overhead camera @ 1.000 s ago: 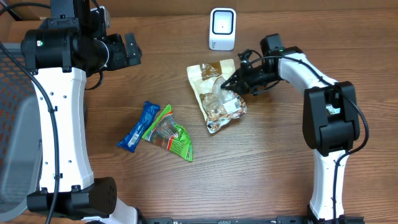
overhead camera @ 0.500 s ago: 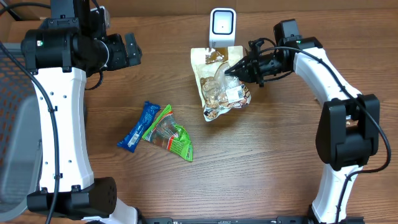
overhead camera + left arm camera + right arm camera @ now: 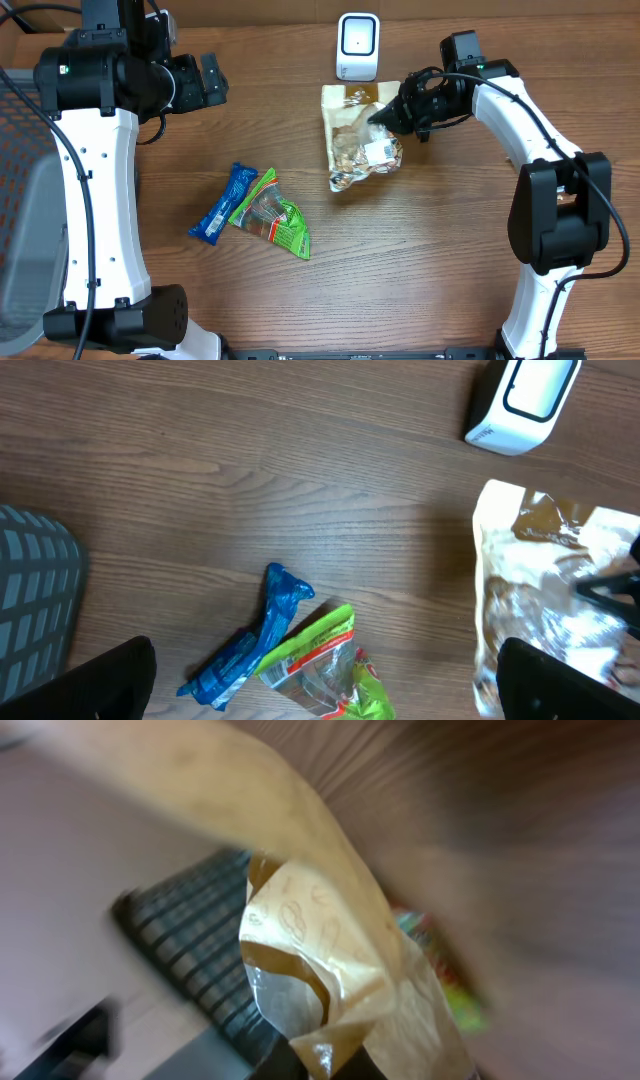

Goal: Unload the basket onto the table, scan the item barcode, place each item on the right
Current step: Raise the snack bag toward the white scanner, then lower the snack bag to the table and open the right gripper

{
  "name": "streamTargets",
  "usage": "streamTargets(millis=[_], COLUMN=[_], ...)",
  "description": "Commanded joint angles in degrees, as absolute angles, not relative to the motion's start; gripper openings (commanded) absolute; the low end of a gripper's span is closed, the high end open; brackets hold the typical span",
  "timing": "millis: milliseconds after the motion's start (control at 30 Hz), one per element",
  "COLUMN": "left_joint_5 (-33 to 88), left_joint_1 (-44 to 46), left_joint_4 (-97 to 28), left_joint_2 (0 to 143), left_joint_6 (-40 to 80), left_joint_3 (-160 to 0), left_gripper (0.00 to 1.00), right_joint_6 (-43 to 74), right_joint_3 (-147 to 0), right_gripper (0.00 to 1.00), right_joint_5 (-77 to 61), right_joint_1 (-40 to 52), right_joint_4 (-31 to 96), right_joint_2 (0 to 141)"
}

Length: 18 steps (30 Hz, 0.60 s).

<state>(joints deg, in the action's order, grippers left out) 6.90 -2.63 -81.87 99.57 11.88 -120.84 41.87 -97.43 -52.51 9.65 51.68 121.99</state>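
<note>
Since a second ago the right hand, clamped on the snack bag, has pulled it up to just below the scanner at top centre, likely to present its barcode, while the left hand waits spread apart at upper left.

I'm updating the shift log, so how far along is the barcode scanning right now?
Done: the right gripper is shut on the snack bag. In hand: the bag sits right by the white scanner; its barcode label faces up. Left: the scan itself, perhaps then the blue packet and green packet on the table. The left gripper is open, empty.
</note>
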Motion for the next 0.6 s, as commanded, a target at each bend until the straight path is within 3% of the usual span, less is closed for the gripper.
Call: streamTargets(millis=[0, 200, 233, 267, 300, 333, 367, 400, 567], left_joint_5=[7.1, 7.1, 7.1, 7.1, 7.1, 7.1, 7.1, 7.1, 7.1], left_joint_1=[-2.6, -2.6, -2.6, -2.6, -2.6, -2.6, -2.6, -2.6, -2.6], left_joint_4=[-81.9, -81.9, -81.9, -81.9, -81.9, -81.9, -81.9, -81.9, -81.9], left_joint_2=[99.7, 99.6, 99.7, 99.7, 99.7, 99.7, 99.7, 99.7, 99.6], left_joint_6=[12.2, 12.2, 12.2, 12.2, 12.2, 12.2, 12.2, 12.2, 12.2], left_joint_3=[-121.6, -121.7, -121.6, -121.6, -121.7, -121.6, -121.6, -121.6, -121.7], left_gripper=[0.99, 0.99, 1.0, 1.0, 1.0, 1.0, 1.0, 1.0, 1.0], right_joint_6=[41.1, 47.3, 47.6, 46.5, 43.5, 37.5, 33.4, 21.4, -4.2], right_joint_3=[-97.4, -94.2, -93.6, -93.1, -93.0, -93.1, -93.1, -94.2, -98.1], right_gripper=[0.04, 0.05, 0.16, 0.4, 0.71, 0.92, 1.0, 1.0, 1.0], right_joint_5=[-24.4, -20.6, -20.6, -20.4, -20.4, -20.4, -20.5, -20.6, -18.6], right_joint_1=[9.7, 10.3, 10.7, 11.1, 11.4, 11.5, 11.5, 11.0, 7.8], right_joint_4=[53.1, 51.0, 51.1, 51.2, 51.3, 51.2, 50.9, 51.0, 49.6], right_joint_2=[120.0, 120.0, 120.0, 120.0, 120.0, 120.0, 120.0, 120.0, 120.0])
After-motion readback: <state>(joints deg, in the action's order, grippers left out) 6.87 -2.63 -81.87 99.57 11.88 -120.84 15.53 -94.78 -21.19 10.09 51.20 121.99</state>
